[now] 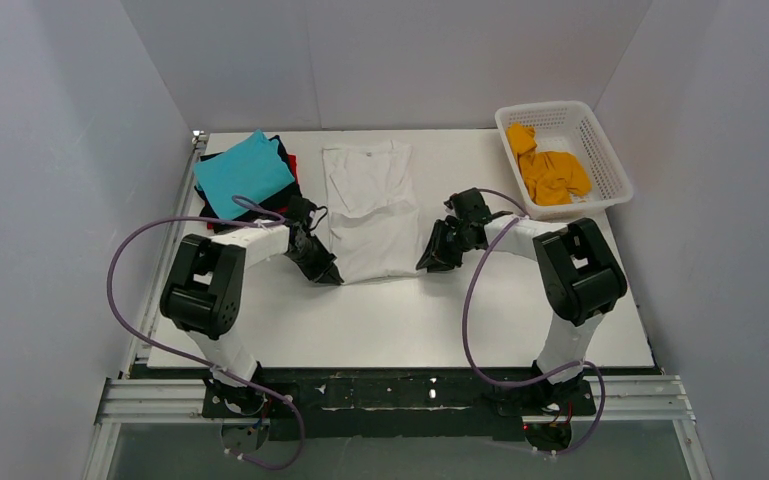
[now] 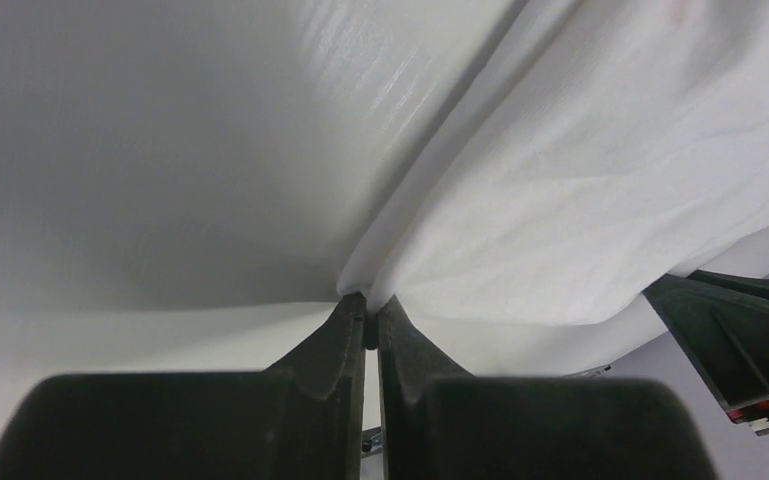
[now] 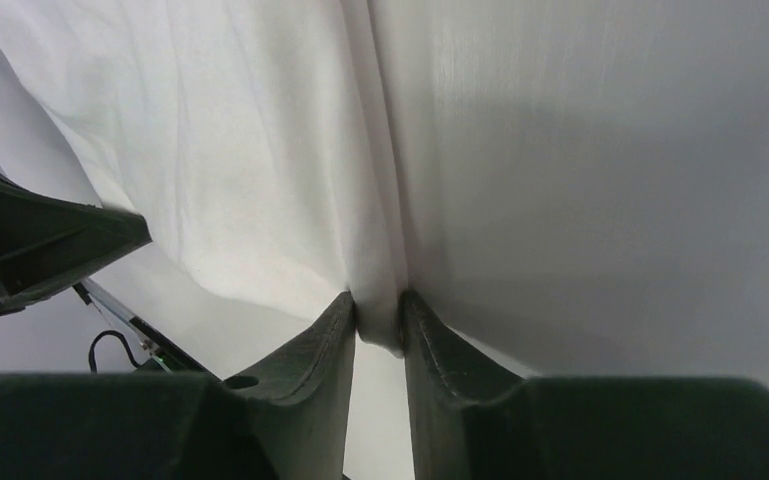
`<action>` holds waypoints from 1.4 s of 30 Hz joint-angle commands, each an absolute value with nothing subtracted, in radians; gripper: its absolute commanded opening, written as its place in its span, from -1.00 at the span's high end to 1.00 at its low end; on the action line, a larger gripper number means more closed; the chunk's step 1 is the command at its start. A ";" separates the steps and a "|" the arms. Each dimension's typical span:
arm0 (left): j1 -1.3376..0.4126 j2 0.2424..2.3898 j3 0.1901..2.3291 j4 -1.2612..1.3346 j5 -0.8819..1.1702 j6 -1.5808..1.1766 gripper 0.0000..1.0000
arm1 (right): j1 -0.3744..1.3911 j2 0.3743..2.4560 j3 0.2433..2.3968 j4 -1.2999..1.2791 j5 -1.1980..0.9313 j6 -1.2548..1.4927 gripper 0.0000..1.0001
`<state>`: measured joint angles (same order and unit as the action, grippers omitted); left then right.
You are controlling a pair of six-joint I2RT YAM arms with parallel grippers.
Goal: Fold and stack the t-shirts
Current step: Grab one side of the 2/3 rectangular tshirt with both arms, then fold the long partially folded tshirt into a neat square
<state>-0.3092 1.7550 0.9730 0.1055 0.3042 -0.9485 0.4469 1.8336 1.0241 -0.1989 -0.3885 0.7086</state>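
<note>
**Operator:** Where is the shirt, and what do I hold?

**Spotter:** The white t-shirt lies flat in the middle of the worktop, its sides already folded in. Its long axis runs away from you, with the collar at the far end and the hem at the near end. Your left end effector is at the near left corner of the hem, with the fingers pressed together on the cloth edge. Your right end effector is at the near right corner and pinches a fold of the hem. Each arm is at its own corner, so neither is nearer.

**Operator:** So which way does the shirt lie from them?

**Spotter:** All of it lies beyond your end effectors, so I think the hem must go straight forward, toward the collar. The teal t-shirt tops the stack at far left. The orange t-shirt waits in the white lattice basket at far right.
</note>
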 commanded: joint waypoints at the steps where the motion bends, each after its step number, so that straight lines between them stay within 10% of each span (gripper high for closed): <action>1: -0.333 1.784 0.851 0.020 0.192 -0.937 1.00 | 0.478 1.839 0.934 -0.268 -0.326 0.665 0.57; 3: -0.346 1.774 0.822 0.036 0.196 -0.933 1.00 | 0.481 1.849 0.913 -0.237 -0.400 0.651 0.97; 21: -0.829 0.959 0.458 -0.371 -0.043 -1.126 1.00 | 0.578 1.189 0.536 -0.609 -0.512 0.611 0.97; 32: -0.968 0.792 0.728 -0.562 -0.151 -1.119 1.00 | 0.605 0.884 0.753 -0.902 -0.504 0.656 0.97; 42: -0.965 0.856 0.923 -0.528 -0.392 -0.955 1.00 | 0.543 1.063 1.036 -1.022 -0.453 0.516 0.97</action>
<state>-0.9703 0.8177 0.8879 -0.4095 -0.1707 -1.0721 0.5819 1.0046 0.9226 -0.9215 -0.5327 0.5953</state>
